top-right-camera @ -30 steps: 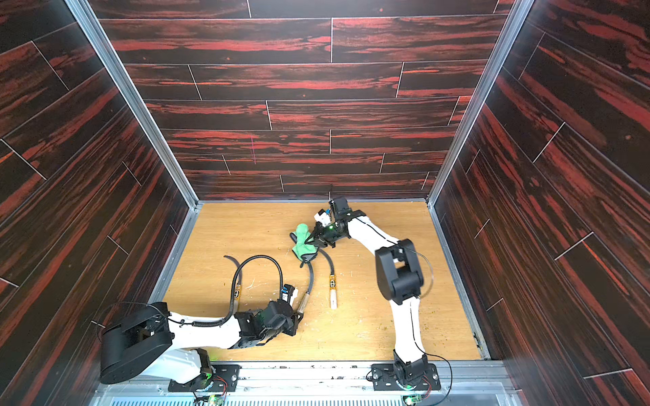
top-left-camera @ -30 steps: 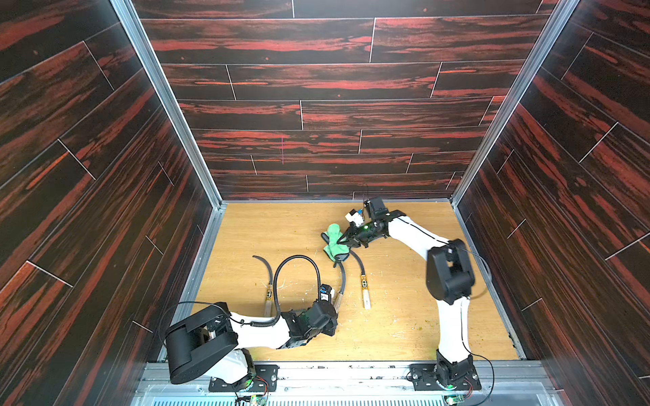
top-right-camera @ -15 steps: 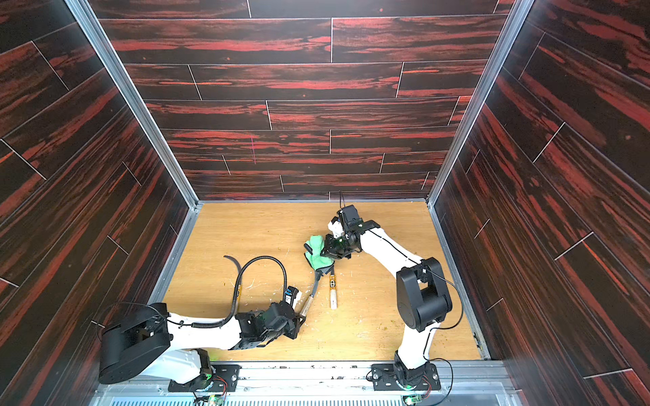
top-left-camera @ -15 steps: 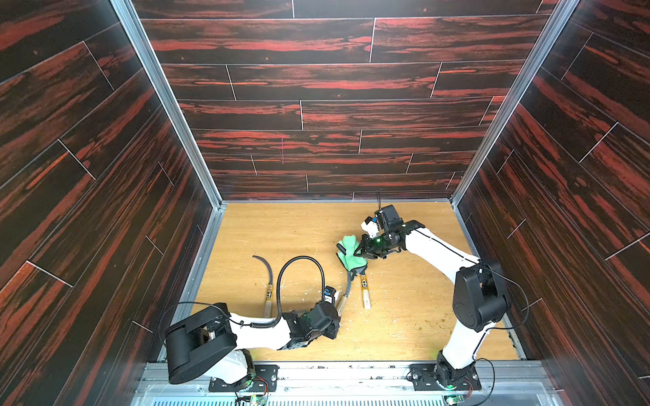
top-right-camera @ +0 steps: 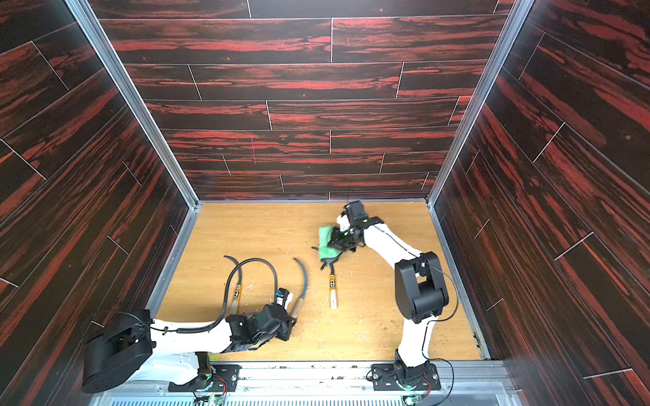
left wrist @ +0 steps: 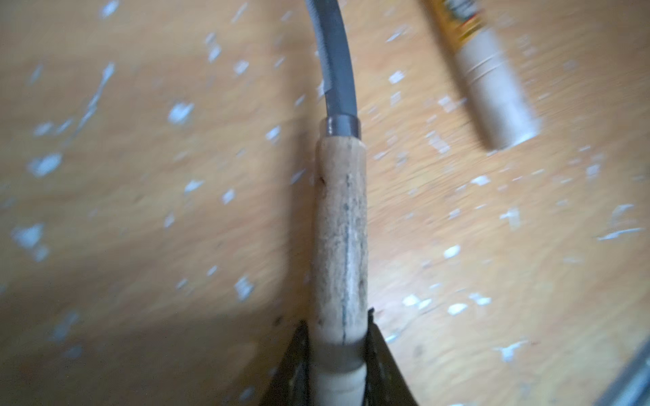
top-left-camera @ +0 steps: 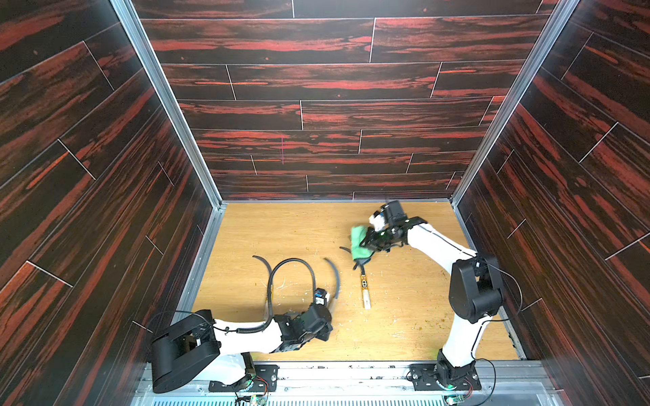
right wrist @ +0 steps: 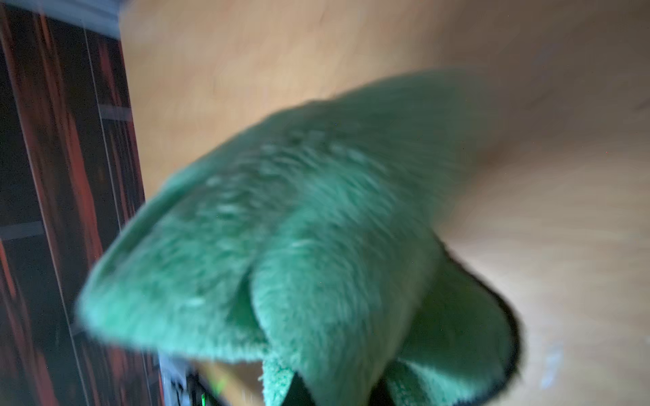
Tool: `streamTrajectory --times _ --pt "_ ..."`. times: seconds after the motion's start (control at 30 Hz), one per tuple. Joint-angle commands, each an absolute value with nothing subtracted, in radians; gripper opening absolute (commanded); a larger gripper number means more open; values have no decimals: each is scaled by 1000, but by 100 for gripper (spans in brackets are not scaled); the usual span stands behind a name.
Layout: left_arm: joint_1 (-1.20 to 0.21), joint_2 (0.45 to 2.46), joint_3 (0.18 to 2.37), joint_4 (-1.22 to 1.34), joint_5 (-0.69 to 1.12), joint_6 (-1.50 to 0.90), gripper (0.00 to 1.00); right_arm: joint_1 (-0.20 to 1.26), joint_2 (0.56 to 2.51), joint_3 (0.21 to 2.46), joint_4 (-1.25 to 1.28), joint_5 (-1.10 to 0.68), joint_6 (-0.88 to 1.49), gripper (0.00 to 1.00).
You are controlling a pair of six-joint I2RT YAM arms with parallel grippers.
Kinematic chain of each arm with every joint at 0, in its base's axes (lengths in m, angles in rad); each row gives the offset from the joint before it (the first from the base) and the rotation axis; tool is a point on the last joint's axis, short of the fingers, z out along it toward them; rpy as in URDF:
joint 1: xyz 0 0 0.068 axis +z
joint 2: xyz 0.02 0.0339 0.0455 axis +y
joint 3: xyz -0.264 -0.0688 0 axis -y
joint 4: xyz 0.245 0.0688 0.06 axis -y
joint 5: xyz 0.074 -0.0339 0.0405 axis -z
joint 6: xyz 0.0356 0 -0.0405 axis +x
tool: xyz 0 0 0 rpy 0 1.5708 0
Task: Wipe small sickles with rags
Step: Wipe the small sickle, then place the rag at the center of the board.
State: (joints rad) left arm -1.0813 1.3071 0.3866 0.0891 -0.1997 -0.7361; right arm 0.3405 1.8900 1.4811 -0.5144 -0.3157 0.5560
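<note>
Clamping the butt of a small sickle with a grey curved blade and a bare, weathered pale wooden handle (left wrist: 340,239), the left gripper (left wrist: 339,355) has its dark fingers (left wrist: 380,365) drawn in tight on either side of the wood, low in the left wrist view. That grip reads as a brace: it would pin the tool to the light wooden tabletop (top-left-camera: 404,316) with the blade arcing toward the middle of both top views, free for wiping. The right gripper (top-left-camera: 371,242), right of centre in a top view, is closed on a folded green fluffy microfibre cloth with black trim (top-left-camera: 358,240), which fills the right wrist view in a blur and hides the finger pads. The cloth hangs over the blade end of a second small sickle with a yellow-black label band on its pale handle (top-left-camera: 364,283); only a dark tip pokes out at the cloth's left edge, and whether fabric presses on metal cannot be told. So the cloth seems to be over the unbraced tool, not the braced one. A third small sickle (top-right-camera: 237,292), also banded, lies left of centre, beside the left arm's black corrugated cable loop (top-left-camera: 293,260), which arches between the blades and could snag a sweep that way. White flecks litter the tabletop, and dark red-streaked panel walls (top-left-camera: 105,175) close in on three sides.
</note>
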Motion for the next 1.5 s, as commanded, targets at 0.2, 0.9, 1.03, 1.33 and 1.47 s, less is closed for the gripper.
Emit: streamTrajectory --times 0.2,0.9,1.03,1.33,1.47 --pt "-1078 1253 361 20 -262 -772 11 303 1932 1561 -512 -370 558 0" --pt "-1067 1398 480 55 -281 -757 14 328 1642 1258 -634 -250 416 0" --pt "-1062 1448 495 71 -273 -766 17 327 1607 1261 -655 -220 412 0" --pt "-1045 1508 584 -48 -216 -758 18 325 1572 1239 -700 -174 394 0" --pt "-1045 1488 583 -55 -221 -767 17 324 1608 1206 -723 -125 389 0"
